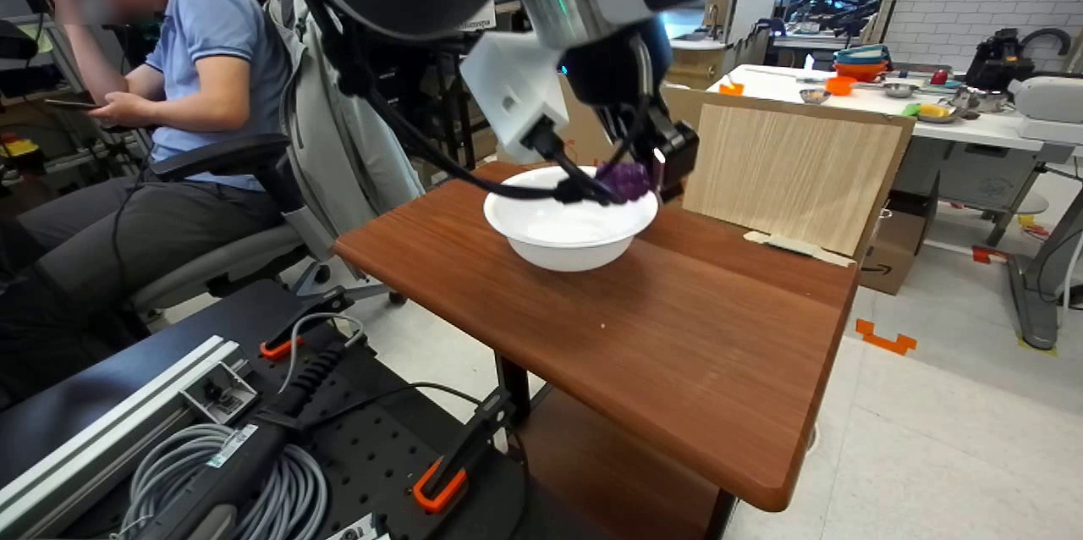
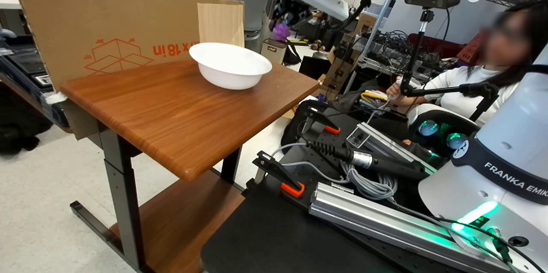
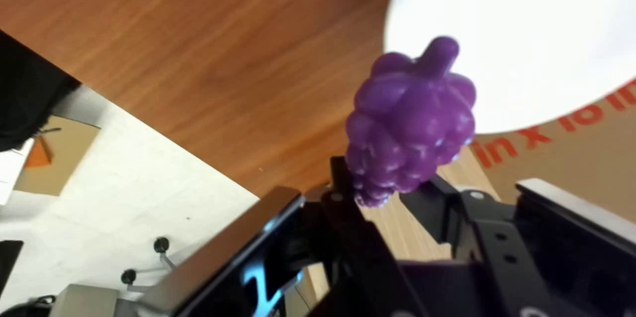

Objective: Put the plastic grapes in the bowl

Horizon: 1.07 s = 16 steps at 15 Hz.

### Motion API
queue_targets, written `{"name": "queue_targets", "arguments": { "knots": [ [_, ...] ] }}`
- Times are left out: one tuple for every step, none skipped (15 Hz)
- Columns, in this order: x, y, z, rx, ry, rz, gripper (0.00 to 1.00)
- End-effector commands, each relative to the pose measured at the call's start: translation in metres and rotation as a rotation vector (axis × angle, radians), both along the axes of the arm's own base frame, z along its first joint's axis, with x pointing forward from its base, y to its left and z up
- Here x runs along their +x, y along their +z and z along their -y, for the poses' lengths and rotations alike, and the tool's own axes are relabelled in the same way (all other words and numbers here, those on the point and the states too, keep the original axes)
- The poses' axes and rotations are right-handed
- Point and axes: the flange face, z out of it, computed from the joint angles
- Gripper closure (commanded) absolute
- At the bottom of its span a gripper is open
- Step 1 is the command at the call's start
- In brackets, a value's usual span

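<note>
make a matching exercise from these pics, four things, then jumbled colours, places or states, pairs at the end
Column 1
1. plastic grapes
2. bowl
3. claw
4. cardboard panel

Column 2
A. black, closed and gripping
B. brown with red print
C. purple, held in the air
D. white, resting on the table

Pairs: 1-C; 2-D; 3-A; 4-B

Overexposed bowl (image 3: 521,34) (wrist view)
</note>
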Motion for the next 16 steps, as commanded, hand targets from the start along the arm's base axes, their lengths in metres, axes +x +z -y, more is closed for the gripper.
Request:
{"name": "queue_targets", "arguments": {
  "knots": [
    [-0.001, 0.058, -0.043, 0.042, 0.009, 0.141, 0.92],
    [0.009, 0.064, -0.049, 0.049, 0.005, 0.163, 0.92],
    [0.021, 0.064, -0.052, 0.046, 0.008, 0.18, 0.92],
    [0.028, 0.061, -0.054, 0.047, 0.006, 0.187, 0.92],
    [0.036, 0.056, -0.056, 0.046, 0.01, 0.185, 0.92],
    [0.042, 0.048, -0.056, 0.045, 0.011, 0.176, 0.92],
    [0.047, 0.034, -0.054, 0.041, 0.012, 0.155, 0.92],
    [0.051, 0.024, -0.052, 0.036, 0.015, 0.141, 0.92],
    [0.055, 0.009, -0.051, 0.026, 0.022, 0.117, 0.92],
    [0.057, -0.005, -0.05, 0.014, 0.03, 0.094, 0.92],
    [0.059, -0.019, -0.051, -0.002, 0.04, 0.072, 0.92],
    [0.062, -0.032, -0.053, -0.016, 0.048, 0.044, 0.92],
    [0.065, -0.044, -0.057, -0.029, 0.054, 0.023, 0.92],
    [0.069, -0.054, -0.064, -0.039, 0.06, 0.005, 0.92],
    [0.072, -0.063, -0.072, -0.049, 0.065, -0.009, 0.92],
    [0.076, -0.069, -0.081, -0.056, 0.07, -0.016, 0.92]
  ]
}}
